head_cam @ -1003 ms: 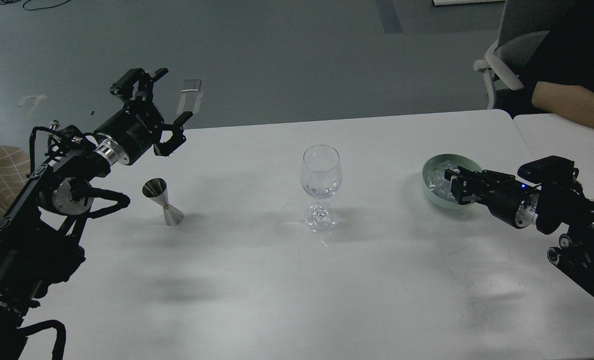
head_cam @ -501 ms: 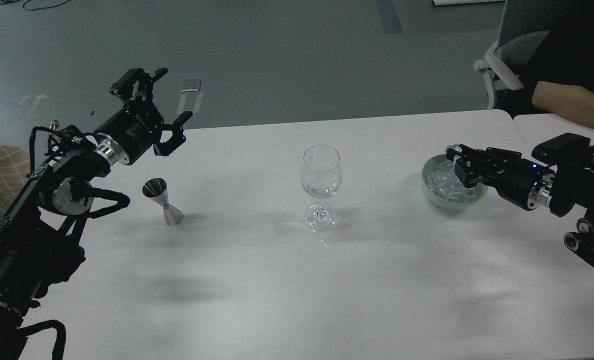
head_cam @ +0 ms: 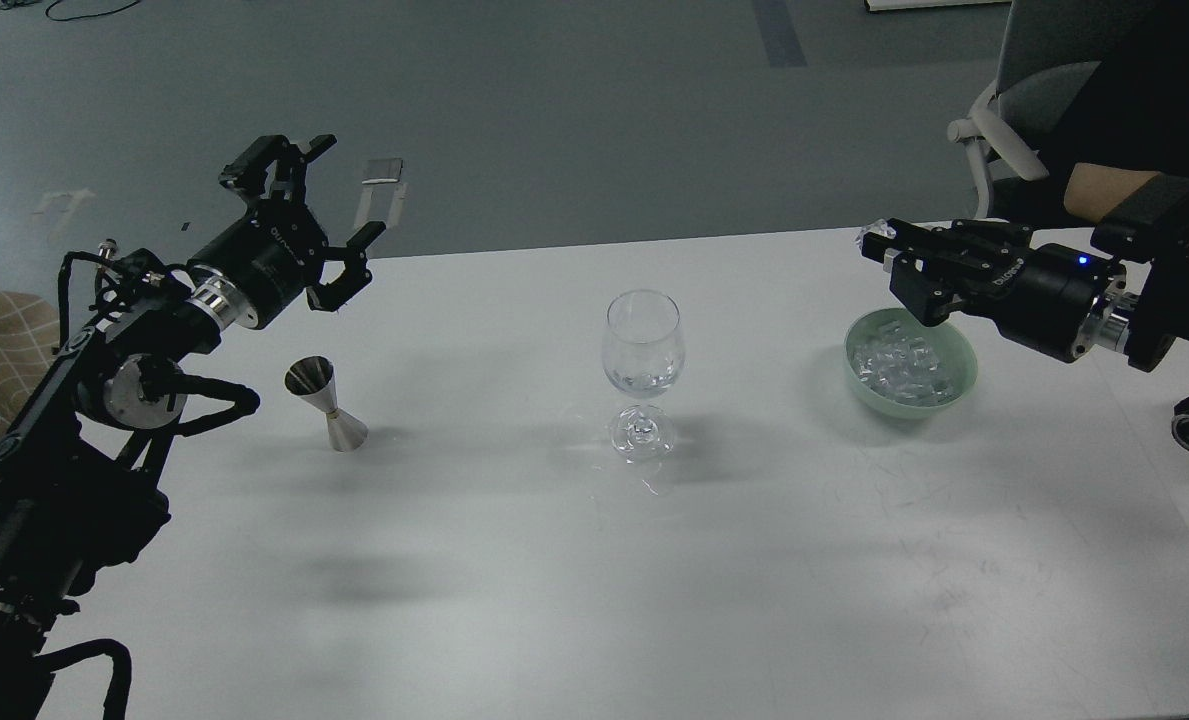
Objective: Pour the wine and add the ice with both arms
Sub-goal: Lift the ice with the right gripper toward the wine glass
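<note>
White worktop (head_cam: 514, 600) across lower frame. Stemmed glass (head_cam: 642, 345) upright at centre, a little clear wine (head_cam: 640, 381) pooled at bottom of its bulb, barely visible. Metal jigger (head_cam: 326, 402) upright at left-centre, well apart from glass. Pale green bowl (head_cam: 962, 385) at right-centre, heap of ice (head_cam: 899, 362) inside.

Left hand (head_cam: 326, 205) at upper left of frame, raised off worktop, above and just left of jigger, not touching it; fingers spread wide, nothing between them. Left arm (head_cam: 104, 390) running down to lower left edge, silver wrist ring and looped black cable showing.

Right hand (head_cam: 879, 245) at upper right, lifted above bowl's far rim, pointing toward frame left. Fingers drawn close together at tip, small clear ice chunk (head_cam: 870, 236) pinched there, pale glint against the black. Hand clear of bowl and of remaining ice. Right arm (head_cam: 1144, 300) coming in from right edge, blue light on wrist body.

Glass between the two hands, closer to neither by much; right hand well apart from glass. Bare forearm (head_cam: 1089, 190) and chair (head_cam: 1004, 130) at top right corner, behind right arm. Grey floor (head_cam: 554, 100) across top, tape marks at upper left.
</note>
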